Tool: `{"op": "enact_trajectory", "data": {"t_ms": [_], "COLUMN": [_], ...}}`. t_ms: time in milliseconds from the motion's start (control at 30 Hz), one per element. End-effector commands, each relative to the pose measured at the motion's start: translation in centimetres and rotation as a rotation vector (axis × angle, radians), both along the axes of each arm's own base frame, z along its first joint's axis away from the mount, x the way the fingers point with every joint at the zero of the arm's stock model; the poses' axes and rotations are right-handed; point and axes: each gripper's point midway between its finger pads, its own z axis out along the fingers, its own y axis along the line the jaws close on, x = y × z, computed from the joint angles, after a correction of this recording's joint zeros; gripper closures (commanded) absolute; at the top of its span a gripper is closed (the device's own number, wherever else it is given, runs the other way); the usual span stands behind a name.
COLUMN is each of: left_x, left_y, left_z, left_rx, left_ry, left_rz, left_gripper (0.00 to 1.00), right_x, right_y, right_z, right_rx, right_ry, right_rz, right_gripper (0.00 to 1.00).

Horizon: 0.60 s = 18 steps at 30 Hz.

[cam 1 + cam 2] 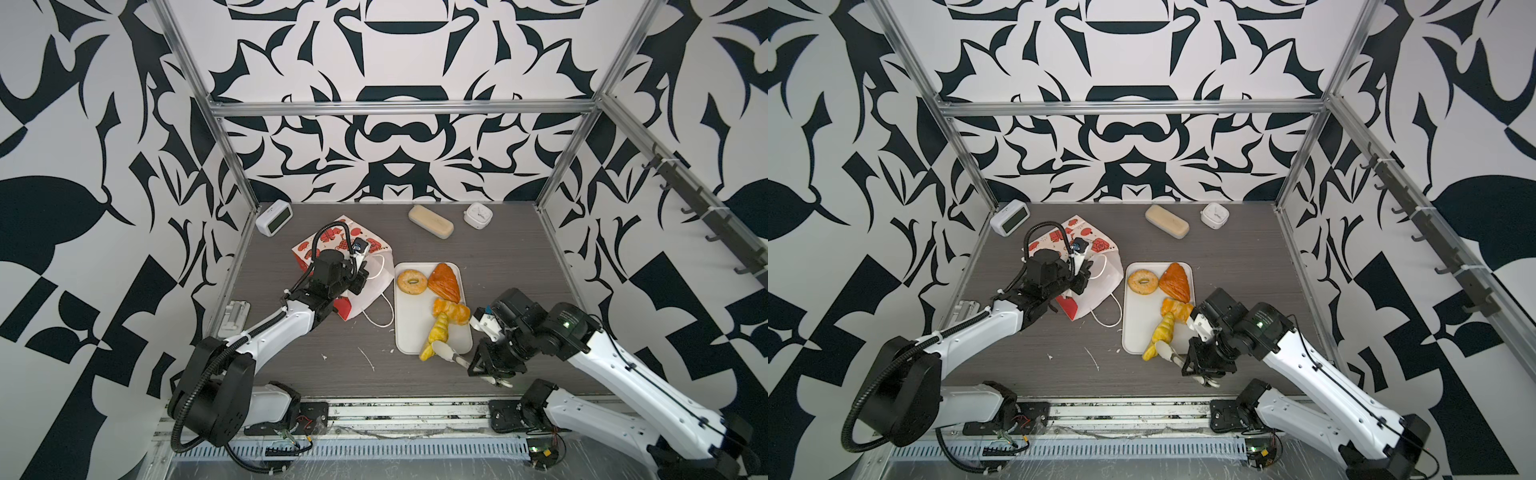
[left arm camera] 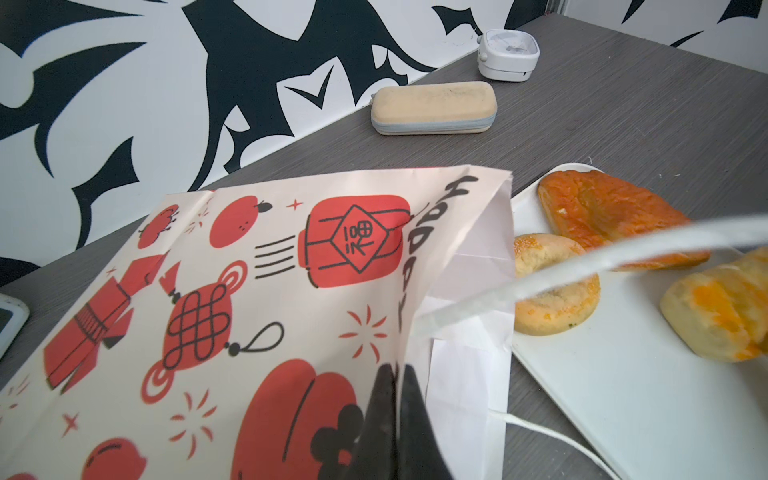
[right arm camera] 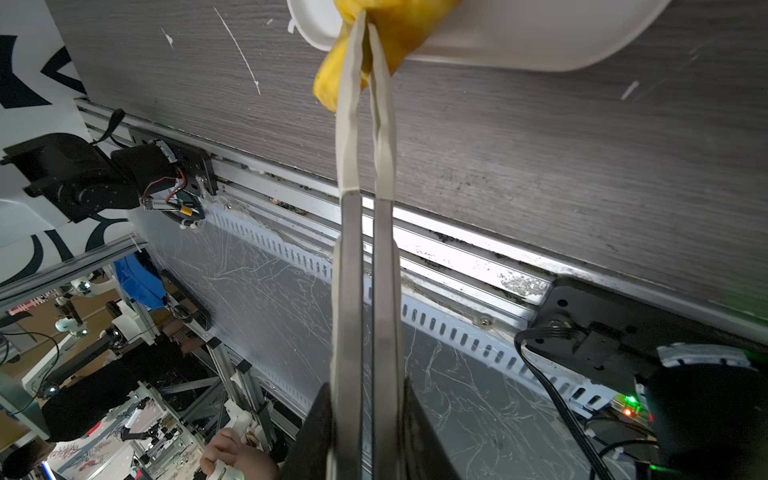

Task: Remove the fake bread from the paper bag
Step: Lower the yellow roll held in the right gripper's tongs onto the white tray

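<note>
At the near rim of the tray point(image 1: 409, 328), the right gripper point(image 3: 365, 23) pinches its long, flat, pale-tipped fingers point(image 3: 347, 83) onto the lower end of the yellow twist point(image 1: 437, 332); that end overhangs the rim above the table point(image 1: 498, 257); the twist is ridged, glossy and tapering. Further up the tray lie a striped orange croissant point(image 1: 453, 312), touching the twist's upper end; a darker triangular puff point(image 1: 445, 282) with scored lines; and a ring bagel point(image 1: 411, 281), which looks matt and sandy in the left wrist view. Across the table, the left gripper point(image 2: 397, 372) is closed on the edge of the paper bag point(image 2: 249, 282) by its mouth; the bag lies on its side, creased, thin white paper printed with red lanterns and knots, its white cord handles point(image 2: 582, 268) hanging loose, its mouth just beside the tray. So four pieces of the fake bread point(image 1: 1144, 281) are out on the smooth white tray; no fifth shows, and the bag's inside is hidden, so I cannot tell whether anything remains in it; the step in hand looks like setting the twist down and letting go.
</note>
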Motion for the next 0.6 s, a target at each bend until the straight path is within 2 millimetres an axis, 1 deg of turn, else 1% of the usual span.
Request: {"op": "enact_trajectory", "data": {"t_ms": [0, 133, 367, 567], "left_x": [0.0, 0.0, 0.1, 0.1], "left_y": [-0.1, -0.3, -0.5, -0.5], "left_z": [-0.2, -0.2, -0.5, -0.7], "left_rx": [-0.027, -0.036, -0.039, -0.040], "left_ry": [-0.004, -0.003, 0.004, 0.008], "left_rz": [-0.003, -0.008, -0.014, -0.016], "left_gripper": [1.00, 1.00, 1.00, 1.00], "right_x": [1.7, 2.5, 4.0, 5.2], "right_y": [1.4, 2.3, 3.4, 4.4], "right_z": [1.7, 1.4, 1.5, 1.9], "right_rx": [0.055, 0.058, 0.048, 0.064], "right_ry": [-0.079, -0.073, -0.099, -0.132], "right_rz": [0.035, 0.056, 0.104, 0.124], "right_gripper": [0.97, 0.94, 0.77, 0.72]}}
